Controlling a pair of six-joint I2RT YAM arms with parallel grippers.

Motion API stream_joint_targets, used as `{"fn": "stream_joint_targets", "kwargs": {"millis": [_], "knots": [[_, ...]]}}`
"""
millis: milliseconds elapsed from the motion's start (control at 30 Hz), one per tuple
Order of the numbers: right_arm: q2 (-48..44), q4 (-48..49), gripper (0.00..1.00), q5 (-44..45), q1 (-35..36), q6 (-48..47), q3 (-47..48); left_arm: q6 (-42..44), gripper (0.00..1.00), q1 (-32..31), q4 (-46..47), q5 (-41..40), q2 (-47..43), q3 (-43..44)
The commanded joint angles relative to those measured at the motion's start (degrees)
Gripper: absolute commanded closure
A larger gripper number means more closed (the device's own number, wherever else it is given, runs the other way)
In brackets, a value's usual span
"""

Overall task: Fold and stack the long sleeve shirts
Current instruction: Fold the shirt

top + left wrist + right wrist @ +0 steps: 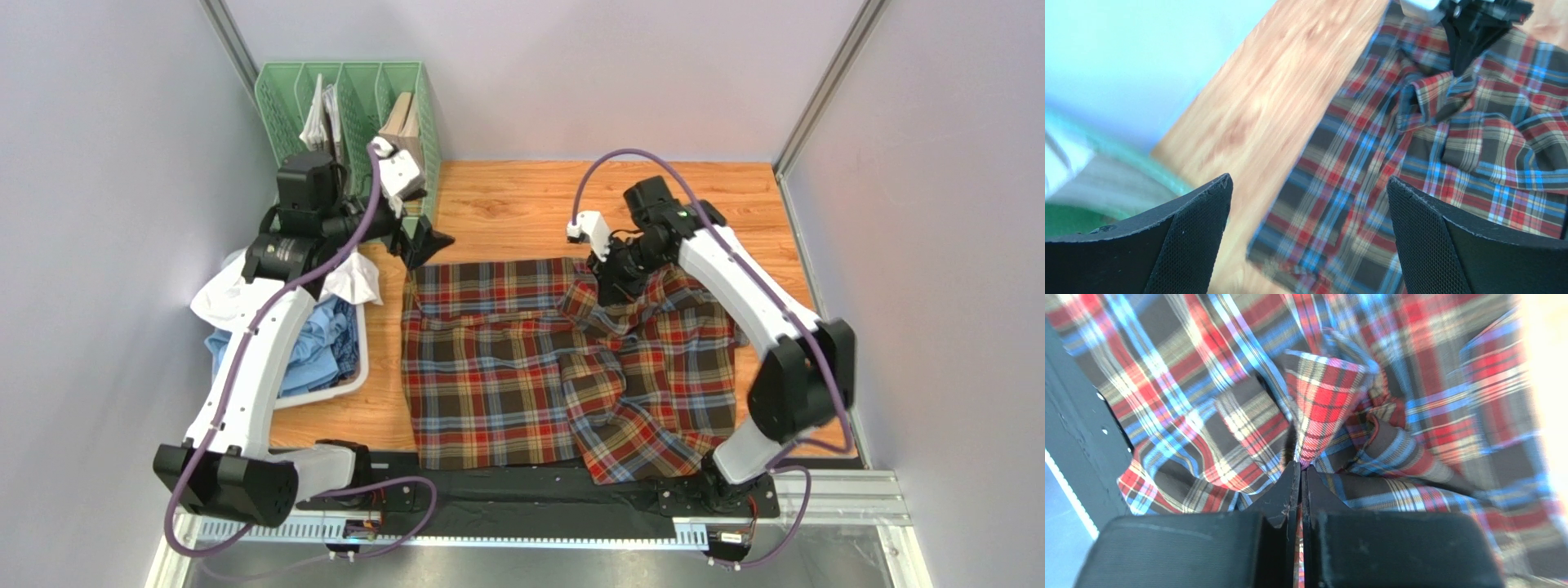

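A tartan long sleeve shirt (pixel 540 368) in red, brown, blue and yellow lies spread across the wooden table (pixel 515 202), rumpled on its right half. My right gripper (pixel 610 279) is shut on a pinched fold of the tartan shirt (pixel 1321 410) near its top middle; the cloth shows between the closed jaws. My left gripper (pixel 423 241) hangs open high above the shirt's upper left corner (pixel 1352 202), with nothing between its fingers. White and light blue shirts (pixel 313 343) lie heaped in a basket at the left.
A white basket (pixel 347 382) sits at the table's left edge under my left arm. A green slotted file rack (pixel 350 104) holding papers stands at the back left. Grey walls close in both sides.
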Motion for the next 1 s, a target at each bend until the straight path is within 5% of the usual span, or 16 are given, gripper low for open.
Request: {"fn": "stream_joint_targets", "kwargs": {"millis": [0, 167, 400, 867, 967], "knots": [[-12.8, 7.4, 1.00, -5.7, 0.2, -2.1, -4.3, 5.1, 0.01, -6.3, 8.6, 7.1, -5.0, -9.2], [-24.7, 13.5, 1.00, -6.5, 0.3, -4.9, -12.8, 7.5, 0.01, -20.0, 28.4, 4.7, -11.0, -25.8], [-34.8, 19.2, 1.00, -5.9, 0.5, -4.2, -20.1, 3.4, 0.01, -32.9, 40.2, 1.1, -1.8, -26.3], [-41.1, 24.9, 1.00, -0.3, 0.8, 0.0, -25.0, -19.9, 0.02, -37.3, 49.5, -4.1, 11.1, -21.4], [-42.3, 25.3, 1.00, -0.7, 0.8, 0.7, -25.5, -20.8, 0.21, -37.8, 48.8, -5.7, 12.5, -20.5]]}}
